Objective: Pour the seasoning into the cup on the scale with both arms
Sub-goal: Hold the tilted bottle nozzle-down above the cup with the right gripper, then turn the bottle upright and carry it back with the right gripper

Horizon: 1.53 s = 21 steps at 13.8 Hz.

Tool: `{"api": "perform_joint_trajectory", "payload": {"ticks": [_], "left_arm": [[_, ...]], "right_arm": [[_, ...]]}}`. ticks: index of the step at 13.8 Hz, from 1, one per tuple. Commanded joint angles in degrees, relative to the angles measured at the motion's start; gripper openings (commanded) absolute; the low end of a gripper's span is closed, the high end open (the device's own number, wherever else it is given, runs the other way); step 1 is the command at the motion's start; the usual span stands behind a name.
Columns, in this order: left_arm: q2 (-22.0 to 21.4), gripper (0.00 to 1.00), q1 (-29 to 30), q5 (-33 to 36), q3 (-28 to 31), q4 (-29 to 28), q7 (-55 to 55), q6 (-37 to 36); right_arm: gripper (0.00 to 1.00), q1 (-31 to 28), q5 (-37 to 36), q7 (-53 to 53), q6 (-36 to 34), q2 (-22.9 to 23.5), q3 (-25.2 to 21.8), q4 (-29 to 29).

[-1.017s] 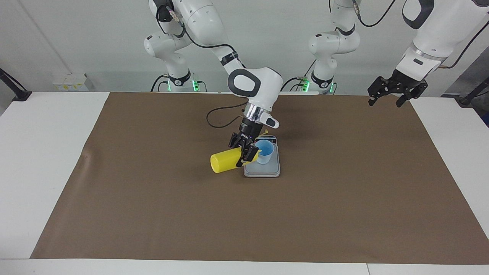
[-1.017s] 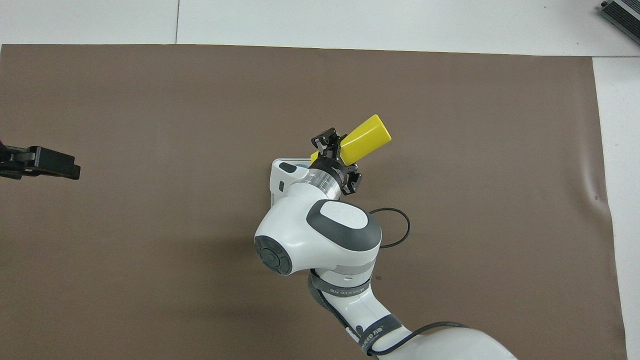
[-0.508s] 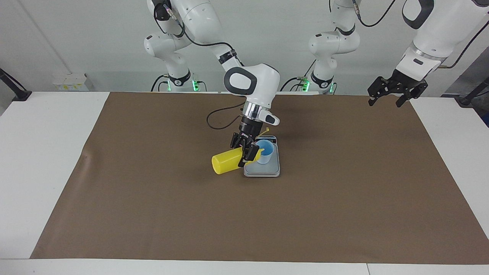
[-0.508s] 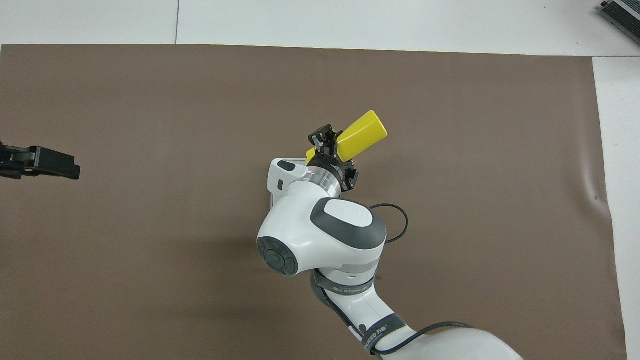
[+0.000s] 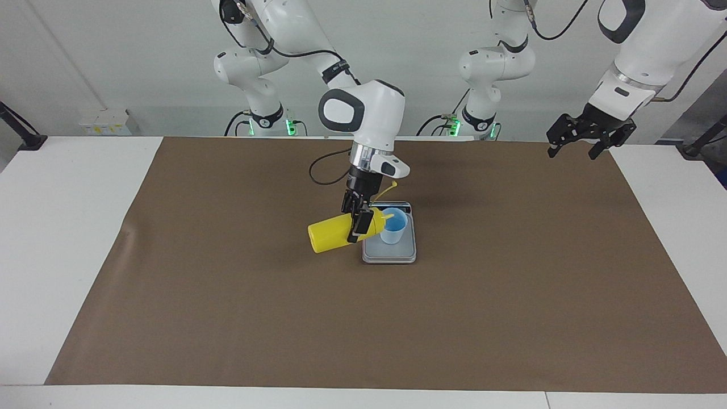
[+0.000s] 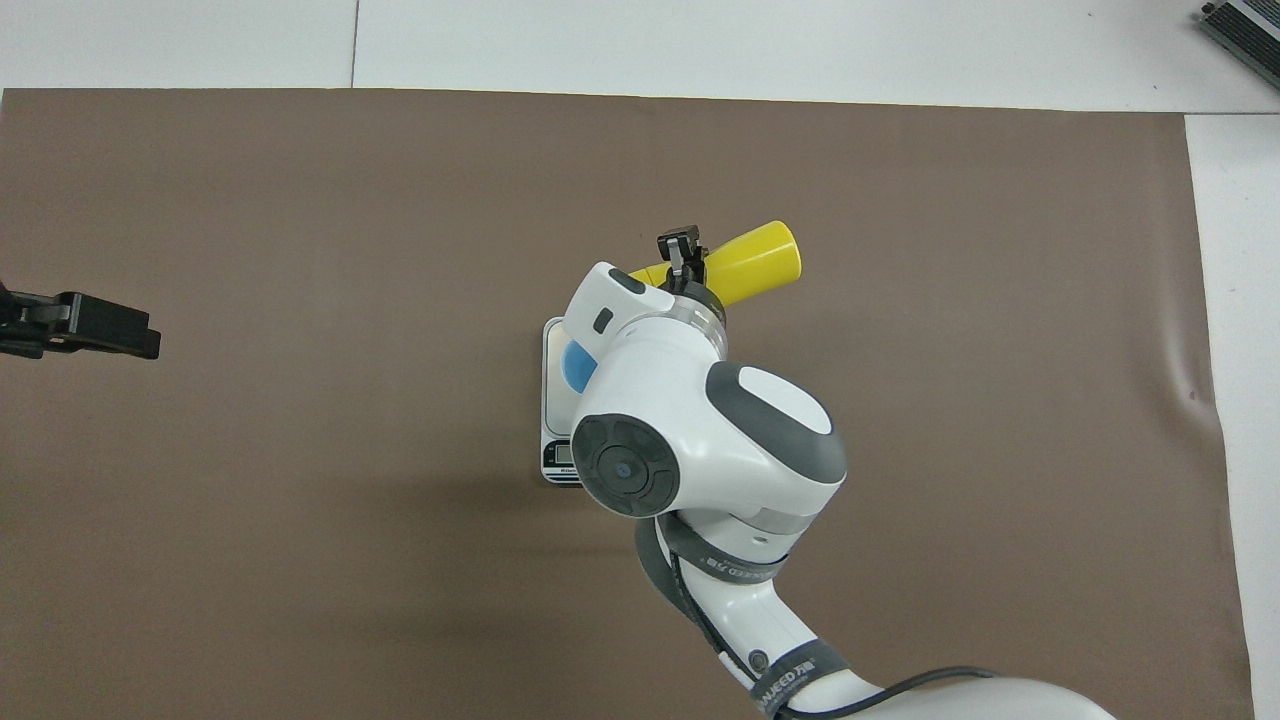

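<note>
- Since a second ago the right arm's wrist has swung upright over the scale point(image 5: 389, 253), and the seasoning bottle point(image 5: 332, 234) has levelled off from its steeper tilt toward the cup point(image 5: 393, 226).
- Brown mat point(image 5: 227, 318) covers most of the white surface point(image 5: 68, 238); wide bare mat lies all round the right hand point(image 5: 359, 224), out to the mat's edges at both arms' ends.
- Right hand is clamped on the seasoning bottle near its cone top, holding it nearly on its side; the bottle's flat base sticks out from the hand toward the right arm's end, over bare mat beside the scale's edge.
- Bottle's tip is on the hand's side of the cup; whether it touches the cup's rim cannot be told.
- Scale lies flat on the mat below the hand, display strip at the edge nearer the robots.
- Cup stands upright on the scale, just beside the hand.
- Left hand point(image 5: 578, 140), fingers apart and holding nothing, waits in the air by the middle of the mat's side edge at the left arm's end, well apart from the scale.
- Thin yellow cap strap point(image 5: 386, 192) juts up beside the right wrist.
</note>
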Motion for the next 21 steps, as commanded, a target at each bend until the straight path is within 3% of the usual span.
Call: {"api": "perform_joint_trajectory", "payload": {"ticks": [1,5,8,12,18,21], "left_arm": [[-1.44,1.0,0.72,0.72,-0.49,-1.53,0.54,-0.06],[-1.35,1.0,0.72,0.72,-0.49,-1.53,0.54,-0.06],[-1.44,1.0,0.72,0.72,-0.49,-1.53,0.54,-0.06],[-1.35,1.0,0.72,0.72,-0.49,-1.53,0.54,-0.06],[-1.44,1.0,0.72,0.72,-0.49,-1.53,0.54,-0.15],[-1.44,1.0,0.72,0.72,-0.49,-1.53,0.54,-0.06]], "right_arm": [[0.0,-3.06,6.89,0.33,1.36,-3.43,0.41,-1.32],[0.0,-8.68,24.63,-0.37,2.16,-6.94,0.41,-1.84],[0.0,-14.31,37.72,-7.73,1.45,-10.02,0.41,-2.55],[0.0,-22.48,56.62,-16.17,1.28,-14.59,0.41,-7.73],[0.0,-33.21,86.68,-37.77,2.24,-19.08,0.24,-18.79],[0.0,-39.09,101.53,-55.68,1.81,-19.35,0.24,-24.94]]}}
